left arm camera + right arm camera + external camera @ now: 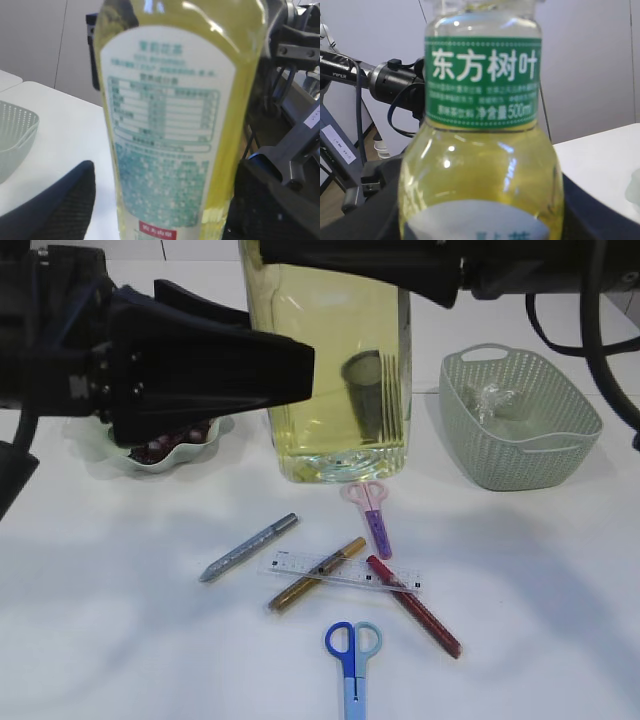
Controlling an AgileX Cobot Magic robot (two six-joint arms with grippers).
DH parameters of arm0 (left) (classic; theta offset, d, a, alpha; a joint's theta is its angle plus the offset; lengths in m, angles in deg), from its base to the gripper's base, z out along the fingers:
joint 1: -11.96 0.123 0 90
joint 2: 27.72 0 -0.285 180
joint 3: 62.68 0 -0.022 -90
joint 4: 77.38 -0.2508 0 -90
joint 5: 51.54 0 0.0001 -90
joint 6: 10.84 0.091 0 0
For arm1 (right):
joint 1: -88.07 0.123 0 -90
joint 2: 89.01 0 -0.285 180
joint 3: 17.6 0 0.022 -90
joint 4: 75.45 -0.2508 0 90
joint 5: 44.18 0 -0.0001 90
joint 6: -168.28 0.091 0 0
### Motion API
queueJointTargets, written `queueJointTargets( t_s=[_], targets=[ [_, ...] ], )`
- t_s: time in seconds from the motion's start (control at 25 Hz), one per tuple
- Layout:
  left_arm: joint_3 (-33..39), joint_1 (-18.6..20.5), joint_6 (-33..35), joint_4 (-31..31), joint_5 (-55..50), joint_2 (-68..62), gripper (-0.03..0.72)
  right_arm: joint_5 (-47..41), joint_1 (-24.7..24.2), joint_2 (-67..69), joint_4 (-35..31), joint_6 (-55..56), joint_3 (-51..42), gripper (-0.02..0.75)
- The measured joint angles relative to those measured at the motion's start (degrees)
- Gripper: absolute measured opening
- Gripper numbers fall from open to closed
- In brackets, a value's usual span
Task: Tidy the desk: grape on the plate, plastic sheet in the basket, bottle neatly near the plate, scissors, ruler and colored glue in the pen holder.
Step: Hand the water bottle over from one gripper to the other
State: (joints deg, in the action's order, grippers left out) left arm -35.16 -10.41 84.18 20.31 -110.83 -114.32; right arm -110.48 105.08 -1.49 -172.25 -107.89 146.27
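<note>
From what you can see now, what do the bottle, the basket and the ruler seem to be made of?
Bottle: likely clear, glossy plastic; the yellow liquid and the dark holder behind show through it, and it carries a printed label.
Basket: probably matte grey-green plastic; its walls are moulded in a fine perforated weave pattern.
Ruler: seemingly transparent plastic; the gold and red glue pens crossing it stay visible through it.

One bottle (330, 360), one basket (520, 420), one plate (165, 455) (grapes inside), three glue pens (247, 547), two scissors (353, 660), one ruler (345, 573)

White table (120, 640) holds basket (520, 420), scissors (352, 660), ruler (345, 573)
</note>
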Motion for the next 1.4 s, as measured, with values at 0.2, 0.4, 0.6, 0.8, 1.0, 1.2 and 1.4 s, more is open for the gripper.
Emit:
queueJointTargets(
  t_s=[0.2,0.4,0.6,0.8,1.0,1.2,1.4],
  targets=[
    [-1.9,-1.0,-1.3,-0.7,-0.6,-1.8,0.617,0.4,0.0,0.0,0.0,0.0,0.0,0.461],
    [-4.6,-4.6,-1.4,-0.9,0.3,-4.5,0.605,0.2,0.0,0.0,0.0,0.0,0.0,0.461],
    [-6.6,-5.2,-1.5,-1.0,0.4,-6.0,0.596,0.1,0.0,0.0,0.0,0.0,0.0,0.461],
    [-7.9,-6.2,-1.7,-0.8,-0.1,-8.0,0.594,0.2,0.0,0.0,0.0,0.0,0.0,0.461],
    [-7.9,-6.3,-1.7,-0.5,-0.1,-8.4,0.572,0.3,0.0,0.0,0.0,-0.1,0.0,0.461],
    [-7.9,-6.3,-1.7,-0.5,-0.1,-8.4,0.493,0.3,0.0,0.0,0.0,-0.1,0.0,0.461],
    [-7.9,-6.4,-1.9,-0.4,-0.1,-8.4,0.464,0.3,0.0,0.0,0.0,-0.2,0.0,0.461]
  ],
)
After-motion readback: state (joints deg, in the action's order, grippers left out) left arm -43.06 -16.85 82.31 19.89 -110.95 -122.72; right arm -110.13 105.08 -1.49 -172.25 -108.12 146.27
